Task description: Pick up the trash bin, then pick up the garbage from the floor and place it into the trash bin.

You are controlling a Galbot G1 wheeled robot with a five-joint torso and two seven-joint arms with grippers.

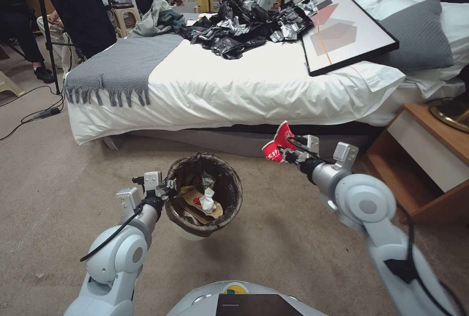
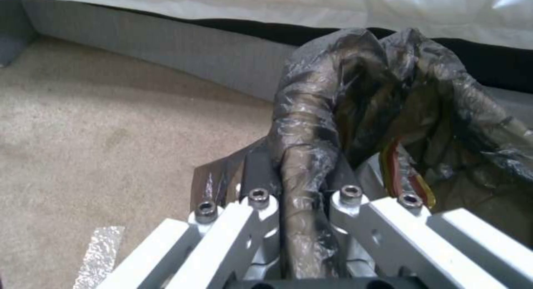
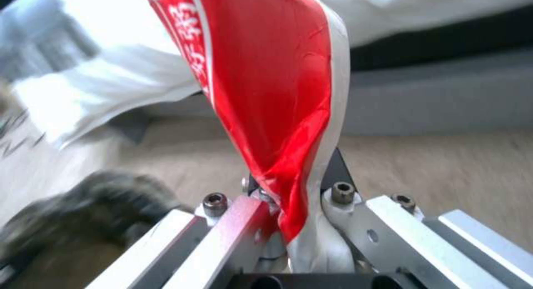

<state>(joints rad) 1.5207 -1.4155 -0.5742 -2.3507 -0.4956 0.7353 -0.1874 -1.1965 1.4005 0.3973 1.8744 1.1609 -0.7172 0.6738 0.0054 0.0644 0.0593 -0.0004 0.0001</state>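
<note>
Above carpet, right claw (image 1: 286, 152) pinches red-and-white wrapper (image 1: 276, 143); left claw (image 1: 166, 190) clamps trash bin (image 1: 181, 230) rim.

One trash bin (image 1: 203, 194), one red wrapper (image 1: 277, 143), one framed picture (image 1: 346, 28).

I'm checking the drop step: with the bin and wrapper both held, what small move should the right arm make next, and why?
Probably carry the right pincer leftward over the trash bin. Its red-and-white wrapper hangs beside the bin, over carpet, while the left pincer grips the rim.
</note>
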